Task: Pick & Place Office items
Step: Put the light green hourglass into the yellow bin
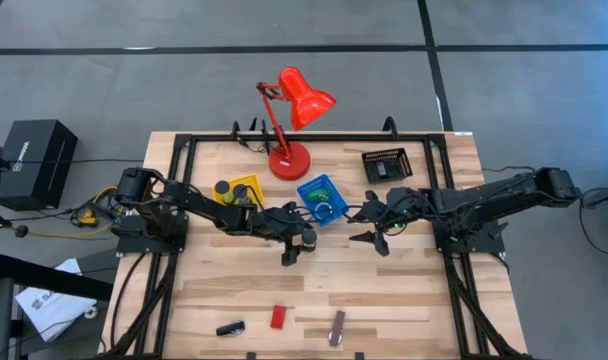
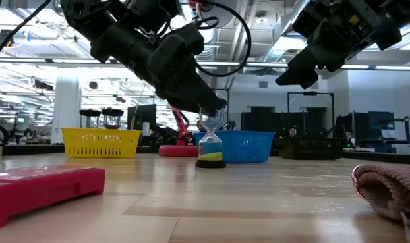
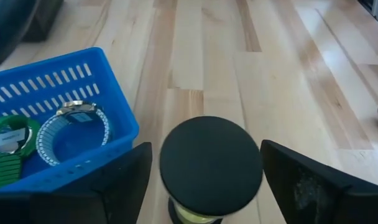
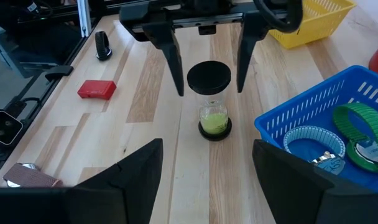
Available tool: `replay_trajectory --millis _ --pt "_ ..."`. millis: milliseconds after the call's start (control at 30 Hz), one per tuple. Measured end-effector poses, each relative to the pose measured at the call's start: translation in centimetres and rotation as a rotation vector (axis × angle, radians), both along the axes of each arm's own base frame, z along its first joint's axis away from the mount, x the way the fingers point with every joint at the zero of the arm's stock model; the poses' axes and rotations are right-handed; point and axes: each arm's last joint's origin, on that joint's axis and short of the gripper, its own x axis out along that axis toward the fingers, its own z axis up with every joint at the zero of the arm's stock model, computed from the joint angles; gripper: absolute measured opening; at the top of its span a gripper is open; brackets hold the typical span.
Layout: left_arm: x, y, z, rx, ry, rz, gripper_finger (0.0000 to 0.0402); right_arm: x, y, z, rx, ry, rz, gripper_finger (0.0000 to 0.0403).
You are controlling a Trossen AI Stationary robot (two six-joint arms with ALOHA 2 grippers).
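A small sand timer [image 4: 212, 102] with black disc caps and yellow-green sand stands upright on its lower cap on the table, close to the blue tray [image 1: 319, 196]. It also shows in the low view [image 2: 210, 150] and the left wrist view [image 3: 211, 163]. My left gripper [image 4: 209, 90] is open, its fingers coming down on either side of the timer's top cap with a gap on each side [image 3: 207, 186]. My right gripper [image 1: 376, 237] is open too and hangs above the table to the timer's right [image 2: 306, 71], touching nothing.
The blue tray holds a green piece [image 3: 9, 140] and a silvery ring [image 3: 74, 127]. A yellow tray [image 1: 239, 190], a black tray [image 1: 384, 163] and a red lamp [image 1: 289, 160] stand farther back. A red block [image 1: 277, 316], a black piece [image 1: 230, 327] and a brown-silver bar [image 1: 337, 327] lie near the near edge.
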Motion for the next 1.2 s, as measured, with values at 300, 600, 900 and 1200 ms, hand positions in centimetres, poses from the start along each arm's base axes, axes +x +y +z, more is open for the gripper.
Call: replay_trajectory --millis 300,600,900,1200 --pt "0.0 0.1 0.0 -0.002 -0.001 -0.002 0.0273 0.0 0.0 0.0 0.000 0.000 0.000 0.0240" --pt "0.0 0.4 0.0 -0.061 -0.002 0.034 0.0222 0.0 0.0 0.0 0.000 0.000 0.000 0.0240" --pt "0.0 0.4 0.1 -0.067 -0.001 0.038 0.0221 0.0 0.0 0.0 0.000 0.000 0.000 0.0240" --pt "-1.1 1.5 3.2 -0.044 -0.058 0.114 0.0214 0.0 0.0 0.0 0.000 0.001 0.001 0.0240"
